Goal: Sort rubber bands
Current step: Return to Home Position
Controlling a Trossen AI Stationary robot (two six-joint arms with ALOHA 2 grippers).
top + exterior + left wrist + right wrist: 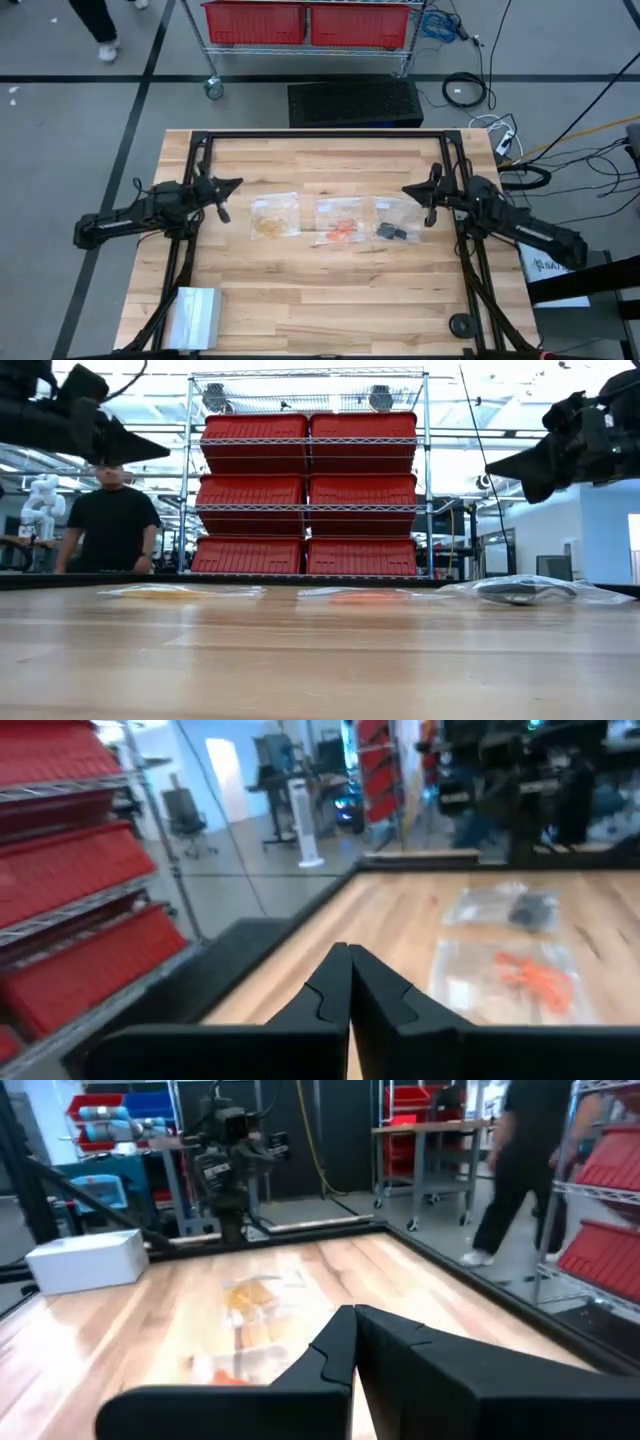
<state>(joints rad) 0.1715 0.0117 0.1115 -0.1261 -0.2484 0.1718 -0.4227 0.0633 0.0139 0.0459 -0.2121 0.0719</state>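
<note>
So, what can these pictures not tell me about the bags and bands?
- Count of rubber bands in the tan bag, orange bag and black bag: too small, blurred.
- Whether the bags are zipped shut: too small in the high view, edge-on in the low view.
- Orange bag in right wrist view: partly behind the right tool.

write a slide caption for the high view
Bagged tan bands, orange bands and black bands lie in a row between left tool and right tool, both shut.

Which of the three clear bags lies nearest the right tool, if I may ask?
The bag of black bands, at the row's right end; the orange bag is in the middle, the tan bag farthest left.
</note>
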